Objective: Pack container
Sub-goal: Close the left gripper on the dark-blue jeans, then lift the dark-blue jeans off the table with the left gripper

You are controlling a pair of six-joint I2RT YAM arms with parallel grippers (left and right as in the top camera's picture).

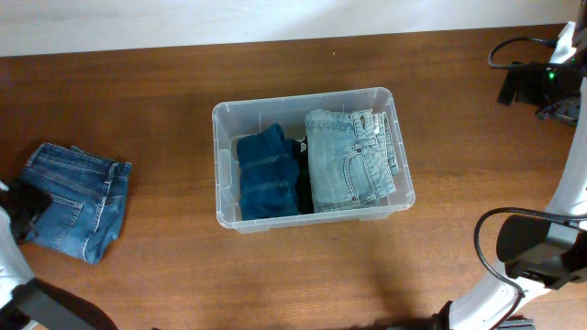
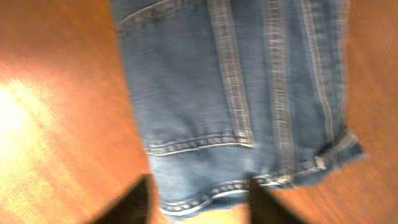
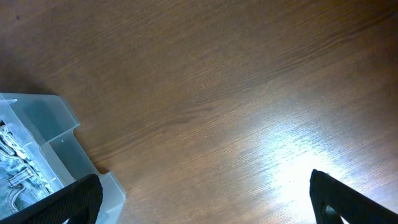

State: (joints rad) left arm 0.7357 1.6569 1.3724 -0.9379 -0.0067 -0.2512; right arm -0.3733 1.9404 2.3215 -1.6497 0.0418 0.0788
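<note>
1. The container sits in the middle of the table. Dark jeans and light jeans lie folded side by side in it.
2. One more pair, the loose jeans, lies flat on the table, well apart from the container, out on its left.
3. The left gripper is right at the far left edge of the loose jeans. The right gripper is over on the other side of the container. So I think the left arm is the one to pick them up.
4. From the left wrist, the loose jeans lie straight ahead of the left gripper. Their seams run away from it, and the near edge lies between the two fingers.
5. The left jaws are partly open. They hold nothing that I can see.
6. The right jaws are wide open, with only bare table between them.
7. The overhead view shows how far the loose jeans must go to reach the container. The left wrist view does not show that. It shows the stitching up close, which the overhead view cannot.
8. The right wrist view shows just one corner of the container.
</note>
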